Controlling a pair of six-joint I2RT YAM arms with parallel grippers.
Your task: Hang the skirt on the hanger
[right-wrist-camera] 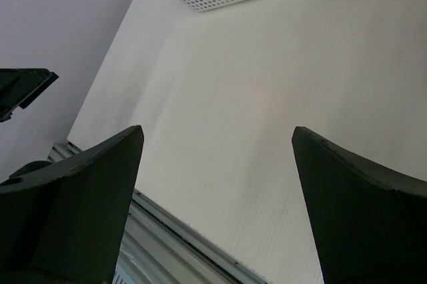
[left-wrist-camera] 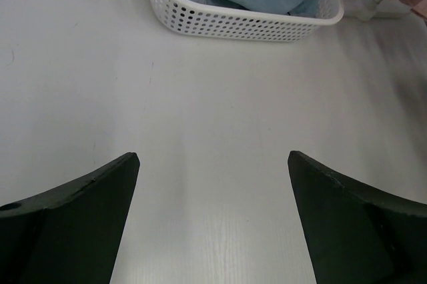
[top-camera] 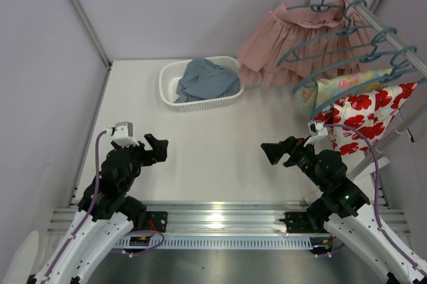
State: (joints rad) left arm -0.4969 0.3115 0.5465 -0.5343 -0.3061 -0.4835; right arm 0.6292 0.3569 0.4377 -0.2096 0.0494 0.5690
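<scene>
The soft pastel yellow, green and blue flowered skirt (top-camera: 333, 88) drapes from a slim teal plastic hanger (top-camera: 347, 76) on the rail at far right, seemingly hung. The left fingers (left-wrist-camera: 73, 224) and right fingers (right-wrist-camera: 360, 204) stand spread wide and empty above the white worktop (top-camera: 220, 137), probably parked clear.

Bright, even, diffuse light from overhead fills all three views. The white surface (top-camera: 220, 157) shows only faint, soft-edged shadows, and the metal rail (top-camera: 217, 219) at its near edge carries a white glare patch. In the wrist views the left pincer (left-wrist-camera: 213, 156) and right pincer (right-wrist-camera: 218, 131) read as near-black, featureless wedges, slightly soft so close to the lens. The basket (left-wrist-camera: 253, 24) by the far edge is sharp. The overhead view is crisp throughout.
</scene>
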